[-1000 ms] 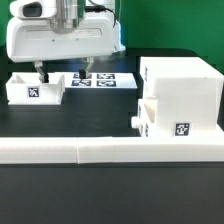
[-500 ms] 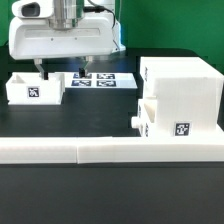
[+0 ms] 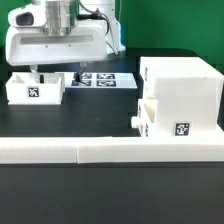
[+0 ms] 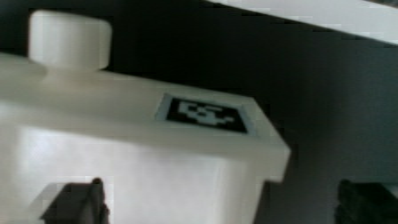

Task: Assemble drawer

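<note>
Tool [image 3: 55, 72] has shifted toward exterior view's left, jaws apart above tray [image 3: 33, 91].

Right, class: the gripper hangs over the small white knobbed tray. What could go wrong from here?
The open gripper looks off-centre over the small white plastic knobbed tray: one finger may strike its wall. The tray lies close to the flat white marker board; a nudge might push it there.
</note>
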Controlling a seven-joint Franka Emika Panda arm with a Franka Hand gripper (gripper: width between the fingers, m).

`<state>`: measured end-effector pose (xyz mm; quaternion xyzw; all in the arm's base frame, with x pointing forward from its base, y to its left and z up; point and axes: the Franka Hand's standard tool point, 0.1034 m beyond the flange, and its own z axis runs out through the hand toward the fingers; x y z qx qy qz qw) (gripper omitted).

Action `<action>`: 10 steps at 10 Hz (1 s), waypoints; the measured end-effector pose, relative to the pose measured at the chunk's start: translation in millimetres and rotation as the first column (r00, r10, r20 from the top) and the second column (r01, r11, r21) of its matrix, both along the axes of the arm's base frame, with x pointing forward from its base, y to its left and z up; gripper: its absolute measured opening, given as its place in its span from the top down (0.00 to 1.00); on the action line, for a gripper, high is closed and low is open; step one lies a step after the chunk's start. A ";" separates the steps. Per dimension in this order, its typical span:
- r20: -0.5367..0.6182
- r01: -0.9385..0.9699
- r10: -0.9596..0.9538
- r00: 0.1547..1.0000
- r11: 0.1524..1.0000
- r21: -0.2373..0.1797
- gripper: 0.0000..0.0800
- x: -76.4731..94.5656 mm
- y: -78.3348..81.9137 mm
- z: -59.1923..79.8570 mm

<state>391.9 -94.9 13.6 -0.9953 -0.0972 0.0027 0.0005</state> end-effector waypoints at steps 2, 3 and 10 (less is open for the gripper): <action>0.005 -0.005 0.005 1.000 1.000 -0.002 0.19 -1.2 3.5 -7.2; 0.010 -0.009 0.009 1.000 1.000 -0.003 0.19 -1.5 3.8 -8.0; 0.017 -0.018 0.018 1.000 1.000 -0.006 0.70 -5.6 4.4 -9.3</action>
